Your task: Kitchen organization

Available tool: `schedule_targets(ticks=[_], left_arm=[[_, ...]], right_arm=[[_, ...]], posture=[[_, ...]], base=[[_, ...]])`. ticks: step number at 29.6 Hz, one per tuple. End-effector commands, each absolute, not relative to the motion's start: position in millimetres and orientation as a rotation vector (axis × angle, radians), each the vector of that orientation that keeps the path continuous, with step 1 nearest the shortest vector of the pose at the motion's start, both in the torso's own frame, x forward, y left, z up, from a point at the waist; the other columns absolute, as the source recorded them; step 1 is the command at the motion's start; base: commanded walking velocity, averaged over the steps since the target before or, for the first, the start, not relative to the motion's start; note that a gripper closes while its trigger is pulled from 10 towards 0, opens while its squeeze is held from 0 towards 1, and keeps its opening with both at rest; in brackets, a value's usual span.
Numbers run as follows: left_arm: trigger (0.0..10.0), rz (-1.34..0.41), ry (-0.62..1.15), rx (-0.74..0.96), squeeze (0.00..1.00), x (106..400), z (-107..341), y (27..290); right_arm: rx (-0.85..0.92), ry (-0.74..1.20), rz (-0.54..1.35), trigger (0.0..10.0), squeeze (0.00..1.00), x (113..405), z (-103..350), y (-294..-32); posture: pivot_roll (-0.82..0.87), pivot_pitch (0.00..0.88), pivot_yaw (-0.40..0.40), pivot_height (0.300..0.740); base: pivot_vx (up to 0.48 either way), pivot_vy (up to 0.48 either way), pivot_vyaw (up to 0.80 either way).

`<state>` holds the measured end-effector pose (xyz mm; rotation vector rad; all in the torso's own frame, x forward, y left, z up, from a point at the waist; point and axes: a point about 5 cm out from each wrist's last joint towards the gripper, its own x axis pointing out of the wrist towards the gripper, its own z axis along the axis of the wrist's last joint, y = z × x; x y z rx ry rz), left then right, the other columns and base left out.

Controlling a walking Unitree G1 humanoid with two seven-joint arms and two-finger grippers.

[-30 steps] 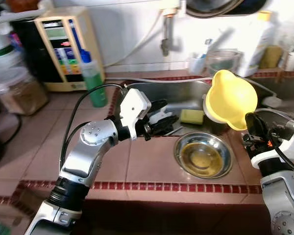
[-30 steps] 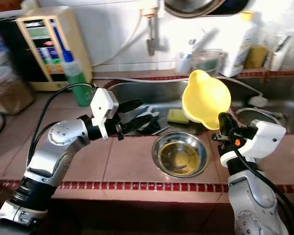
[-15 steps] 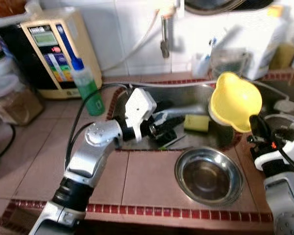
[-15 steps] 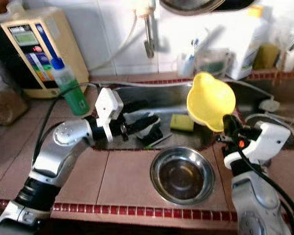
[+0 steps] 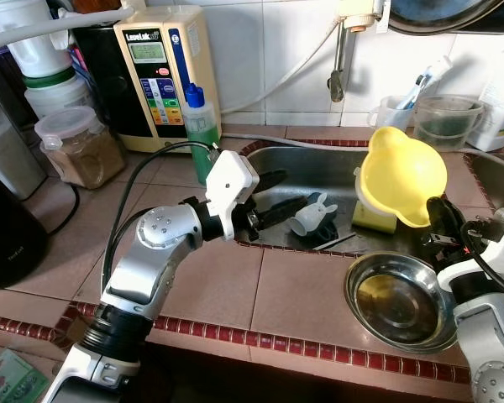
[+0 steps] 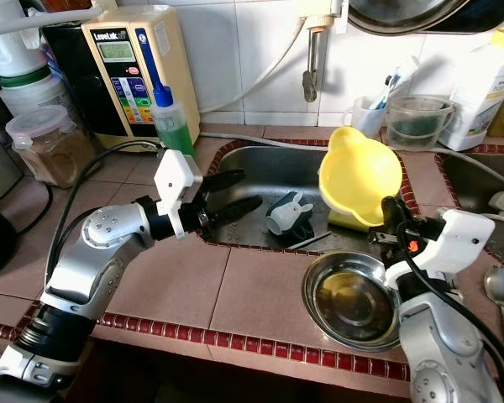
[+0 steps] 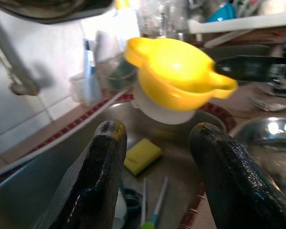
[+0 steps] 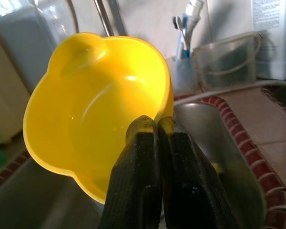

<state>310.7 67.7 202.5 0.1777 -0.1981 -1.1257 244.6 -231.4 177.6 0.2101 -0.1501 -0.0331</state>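
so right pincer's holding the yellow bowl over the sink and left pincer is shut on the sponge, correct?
Not quite. The right pincer does grip the yellow bowl over the sink, but the left pincer is open and empty, as the left wrist view shows; the sponge lies in the sink.

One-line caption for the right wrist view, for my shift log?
Right gripper shut on the rim of a yellow bowl, held above the sink.

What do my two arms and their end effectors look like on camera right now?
Both arms are silver metal with rounded joint housings and black collars. The left arm has a black cable looping from its white wrist block. Its end effector has two long glossy black fingers. The right arm carries a white wrist block with a small red mark and black cable. Its end effector also has black fingers.
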Motion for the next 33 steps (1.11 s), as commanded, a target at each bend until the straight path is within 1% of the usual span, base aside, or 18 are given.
schedule_targets(ticks=[1,11,13,14,18,21,33], left_arm=[[10.0,-1.144,-0.206,0.203,0.00,307,203,67],[10.0,-1.163,-0.198,0.208,0.00,303,202,62],[10.0,-1.121,-0.194,0.216,0.00,305,202,60],[10.0,-1.061,-0.189,0.231,0.00,308,201,58],[10.0,-0.979,-0.174,0.266,0.00,309,197,50],[10.0,-0.988,-0.136,0.269,0.00,307,191,43],[10.0,-0.980,-0.119,0.298,0.00,304,181,33]], right_arm=[[0.188,-0.166,-0.040,10.0,0.00,247,180,-237],[0.160,-0.135,-0.061,10.0,0.00,253,168,-249],[0.154,-0.132,-0.067,10.0,0.00,255,166,-251],[0.153,-0.131,-0.072,10.0,0.00,257,165,-254],[0.154,-0.136,-0.075,10.0,0.00,261,164,-253],[0.160,-0.139,-0.071,10.0,0.00,263,164,-252],[0.177,-0.133,-0.068,10.0,0.00,271,162,-253]], posture=[[-0.25,0.051,0.109,0.703],[-0.24,0.068,0.120,0.703],[-0.24,0.075,0.124,0.703],[-0.24,0.077,0.125,0.703],[-0.23,0.084,0.128,0.703],[-0.23,0.086,0.129,0.703],[-0.23,0.085,0.142,0.703]], base=[[0.000,0.000,0.00],[0.000,0.000,0.00],[0.000,0.000,0.00],[0.000,0.000,0.00],[0.000,0.000,0.00],[0.000,0.000,0.00],[0.000,0.000,0.00]])
